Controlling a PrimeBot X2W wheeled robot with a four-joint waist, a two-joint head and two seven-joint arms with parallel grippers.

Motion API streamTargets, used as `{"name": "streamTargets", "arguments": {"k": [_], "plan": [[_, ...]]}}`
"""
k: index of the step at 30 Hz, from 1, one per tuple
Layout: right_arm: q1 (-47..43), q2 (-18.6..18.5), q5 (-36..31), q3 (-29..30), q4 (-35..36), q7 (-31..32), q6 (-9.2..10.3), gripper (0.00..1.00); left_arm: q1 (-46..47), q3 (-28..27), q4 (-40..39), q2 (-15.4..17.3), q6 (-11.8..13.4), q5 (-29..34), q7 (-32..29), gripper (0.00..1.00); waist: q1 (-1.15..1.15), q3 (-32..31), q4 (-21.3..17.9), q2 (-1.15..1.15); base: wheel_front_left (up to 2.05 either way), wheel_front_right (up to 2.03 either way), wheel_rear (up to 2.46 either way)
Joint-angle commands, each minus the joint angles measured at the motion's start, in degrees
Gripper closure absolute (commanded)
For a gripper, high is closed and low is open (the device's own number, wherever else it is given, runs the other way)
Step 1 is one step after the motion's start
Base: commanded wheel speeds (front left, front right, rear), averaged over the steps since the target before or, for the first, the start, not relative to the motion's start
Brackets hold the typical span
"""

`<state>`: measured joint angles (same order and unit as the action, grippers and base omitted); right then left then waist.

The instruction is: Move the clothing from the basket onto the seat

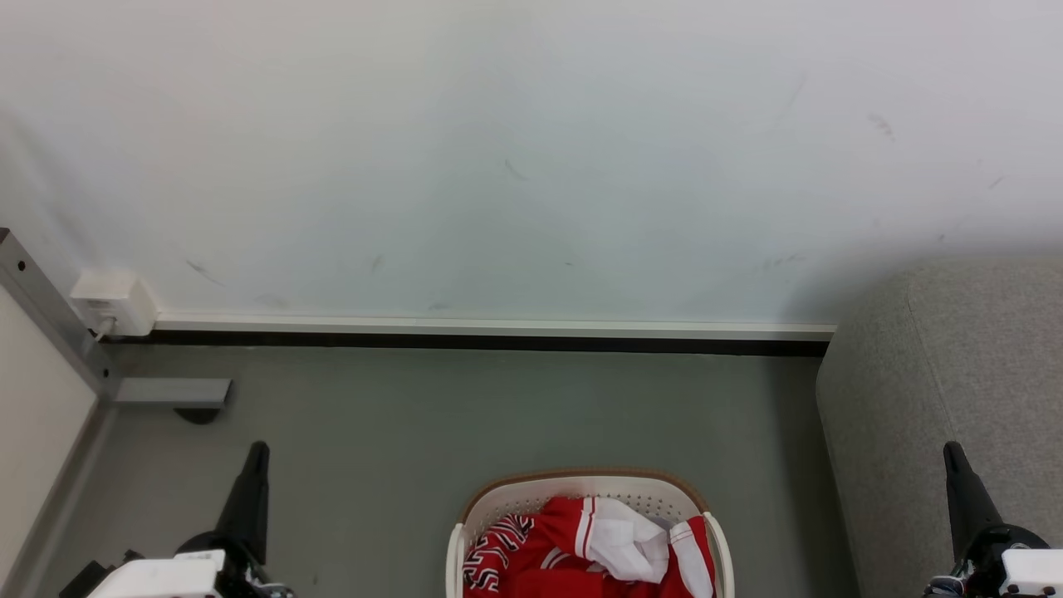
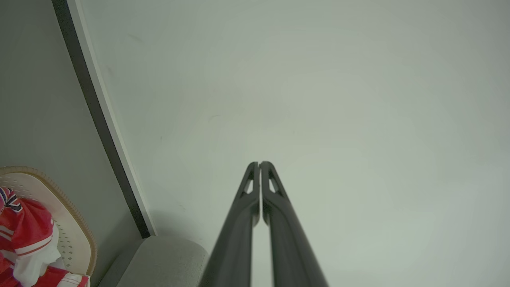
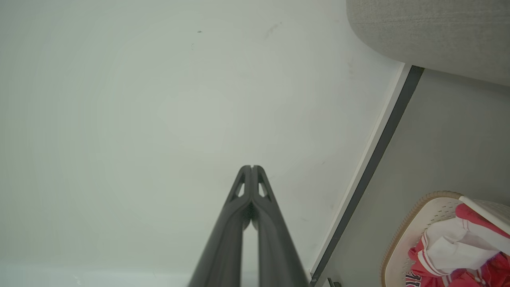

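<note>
Grey floor [image 1: 415,415]; one basket [image 1: 531,497], perhaps two jerseys [image 1: 565,519]

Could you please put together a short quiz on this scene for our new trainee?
1. True or false: the clothing lies inside the basket.
2. In the head view, on which side of the basket does the seat stand? A) left B) right C) beneath it
3. Fill in: the left gripper and the right gripper both have their fingers ____ and hold nothing.
Key: 1 true; 2 B; 3 shut.
</note>
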<state>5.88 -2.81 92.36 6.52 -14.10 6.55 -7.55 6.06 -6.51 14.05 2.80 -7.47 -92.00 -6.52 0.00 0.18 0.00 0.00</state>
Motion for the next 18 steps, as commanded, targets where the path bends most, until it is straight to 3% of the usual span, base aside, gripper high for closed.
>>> {"name": "streamTargets", "arguments": {"k": [1,18], "plan": [[0.7,-0.1,0.1,0.1,0.2,0.1,0.15,1.00,0.4,-0.1,0.0,0.1,-0.2,-0.8,-0.2,1.00,0.00,0.0,0.0,0.00,0.00,0.00,0.00],[0.7,-0.1,0.1,0.1,0.2,0.1,0.15,1.00,0.4,-0.1,0.0,0.1,-0.2,-0.8,-0.2,1.00,0.00,0.0,0.0,0.00,0.00,0.00,0.00]]}}
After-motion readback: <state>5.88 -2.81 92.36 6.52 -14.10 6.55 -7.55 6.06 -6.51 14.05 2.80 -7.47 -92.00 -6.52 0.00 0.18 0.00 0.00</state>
